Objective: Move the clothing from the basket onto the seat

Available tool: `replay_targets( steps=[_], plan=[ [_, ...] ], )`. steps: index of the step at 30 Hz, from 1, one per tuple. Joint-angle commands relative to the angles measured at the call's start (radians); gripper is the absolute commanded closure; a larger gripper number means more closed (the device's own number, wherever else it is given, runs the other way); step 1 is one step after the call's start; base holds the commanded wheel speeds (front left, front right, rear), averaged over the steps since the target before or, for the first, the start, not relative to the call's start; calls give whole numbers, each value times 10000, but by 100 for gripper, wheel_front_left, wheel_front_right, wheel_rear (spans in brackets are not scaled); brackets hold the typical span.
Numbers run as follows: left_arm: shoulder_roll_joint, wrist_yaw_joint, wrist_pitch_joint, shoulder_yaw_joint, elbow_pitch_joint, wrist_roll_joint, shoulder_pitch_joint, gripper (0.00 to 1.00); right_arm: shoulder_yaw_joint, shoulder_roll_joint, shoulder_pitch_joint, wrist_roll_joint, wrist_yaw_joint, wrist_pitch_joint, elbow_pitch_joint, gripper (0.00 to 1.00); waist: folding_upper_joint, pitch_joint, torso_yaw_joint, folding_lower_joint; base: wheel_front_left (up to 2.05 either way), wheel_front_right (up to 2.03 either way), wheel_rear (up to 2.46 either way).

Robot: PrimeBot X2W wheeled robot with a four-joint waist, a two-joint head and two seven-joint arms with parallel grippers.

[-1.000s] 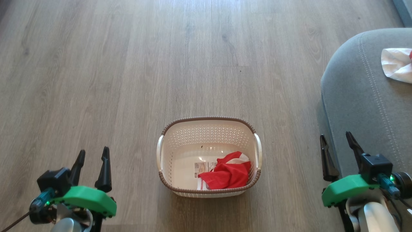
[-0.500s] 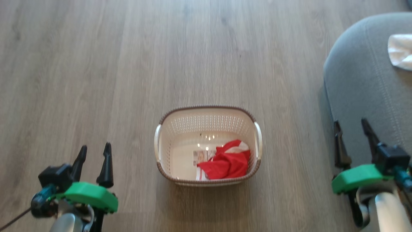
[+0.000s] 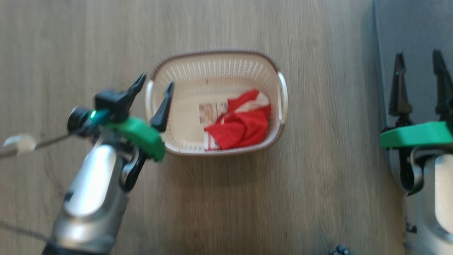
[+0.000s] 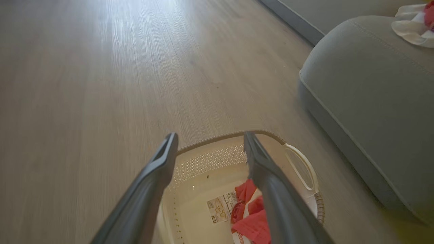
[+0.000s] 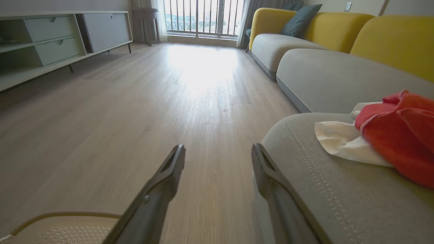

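The cream basket [image 3: 212,54] stands on the wood floor, with red and white clothing [image 3: 240,125] bunched in its near right corner. My left gripper [image 3: 156,80] is open above the basket's left handle, one finger over the inside and one outside. Looking along the left wrist, the left gripper [image 4: 210,135] points past the basket [image 4: 210,161] and the clothing [image 4: 254,223] lies under its right finger. My right gripper [image 3: 418,54] is open beside the grey seat [image 3: 414,24]. More clothing, red [image 5: 403,135] and white, lies on the seat [image 5: 339,196] to the right of the right gripper [image 5: 217,146].
A label sticker [image 3: 212,111] lies on the basket floor. Bare wood floor [image 3: 70,42] stretches left of and beyond the basket. A yellow-backed sofa [image 5: 390,37] continues behind the seat, and a low cabinet [image 5: 51,37] runs along the far left wall.
The head camera has tipped down, so the whole picture has shifted. My left arm has reached forward and right to the basket's left handle. Both grippers stay open.
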Motion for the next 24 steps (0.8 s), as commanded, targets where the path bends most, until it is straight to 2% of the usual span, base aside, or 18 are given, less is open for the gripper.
replay_targets(
  steps=[1,4,9,17,24],
  plan=[
    [147,-90,210,-33,33,187,-658,0,141,-26,-251,138,-4,-93,-436,0,0,1510,-578,-3,0,0,0],
    [292,-187,767,-915,712,640,-1700,0,90,-26,-520,331,-4,-93,-613,0,0,2285,-893,-3,0,0,0],
    [149,-242,1674,-2286,2265,524,-3263,0,142,-26,-723,659,-4,-93,-893,0,0,3442,-1541,-3,0,0,0],
    [337,-247,2185,-3371,4233,-264,-4375,0,212,-26,-526,1008,-4,-93,-1193,0,0,4239,-2267,-3,0,0,0],
    [333,-248,2458,-4154,5240,-1176,-4921,0,96,-26,-199,1197,-4,-93,-1320,0,0,4475,-2452,-3,0,0,0]
  ],
)
